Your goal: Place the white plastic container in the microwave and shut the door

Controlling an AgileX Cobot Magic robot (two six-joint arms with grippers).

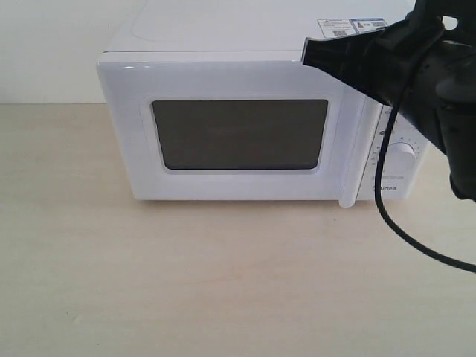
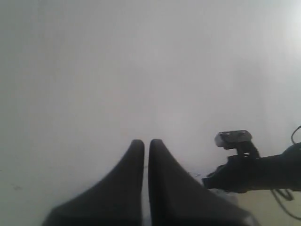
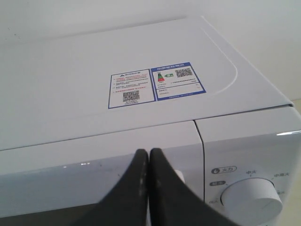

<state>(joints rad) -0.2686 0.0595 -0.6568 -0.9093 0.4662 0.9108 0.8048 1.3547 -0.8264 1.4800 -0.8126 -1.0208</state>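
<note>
The white microwave [image 1: 223, 37] stands on the table with its door [image 1: 126, 134] lying flush against the front, dark window facing me. The vertical bar handle [image 1: 349, 149] runs down the door's right side. My right gripper [image 1: 306, 50] is shut and empty, its tips in the air in front of the microwave; in the right wrist view the gripper [image 3: 148, 151] hovers in front of the door. My left gripper [image 2: 146, 141] is shut and empty, facing a blank pale surface. The white plastic container is out of view.
A black cable [image 1: 390, 216] from the right arm hangs in front of the control panel and its dial [image 1: 402, 158]. Stickers [image 3: 155, 84] lie on the microwave's top. The right arm [image 2: 254, 172] shows in the left wrist view. Pale tabletop [image 1: 223, 282] spreads in front.
</note>
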